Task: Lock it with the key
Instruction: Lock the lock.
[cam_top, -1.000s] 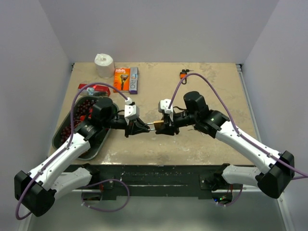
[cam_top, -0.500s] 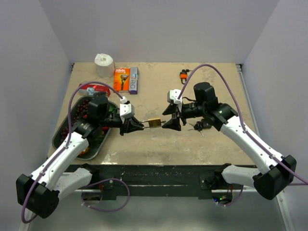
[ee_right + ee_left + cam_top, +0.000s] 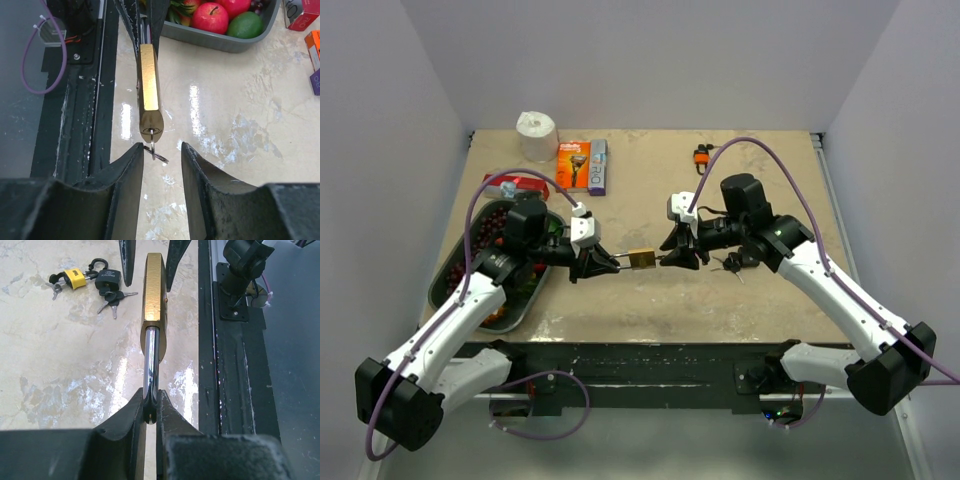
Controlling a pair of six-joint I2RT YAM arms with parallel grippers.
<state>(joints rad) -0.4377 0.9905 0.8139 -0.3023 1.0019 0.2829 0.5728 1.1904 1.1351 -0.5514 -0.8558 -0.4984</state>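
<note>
The brass padlock (image 3: 641, 258) hangs in the air at the middle of the top view, above the table (image 3: 760, 190) and between the two arms. The left gripper (image 3: 151, 409) is clamped tight on the shackle (image 3: 151, 357) and carries the lock alone. The key (image 3: 151, 135) already sits in the keyhole at the lock's base, its key ring (image 3: 160, 157) dangling below. Insertion therefore looks done, and the turn that locks it appears to be what is left. The right gripper (image 3: 161, 147) has its jaws partly spread on either side of the key without touching it, so it holds nothing. No view shows whether the shackle is seated home in the body; the left wrist camera sees it edge-on. Only the right wrist view shows the keyhole, and the fruit tray (image 3: 220, 44) lies along its top edge. The left wrist view shows the pinch on the shackle. At its upper left, a yellow padlock (image 3: 75, 278) and a black padlock (image 3: 106, 281) lie on the table with their keys. The top view alone shows the two arms facing each other.
</note>
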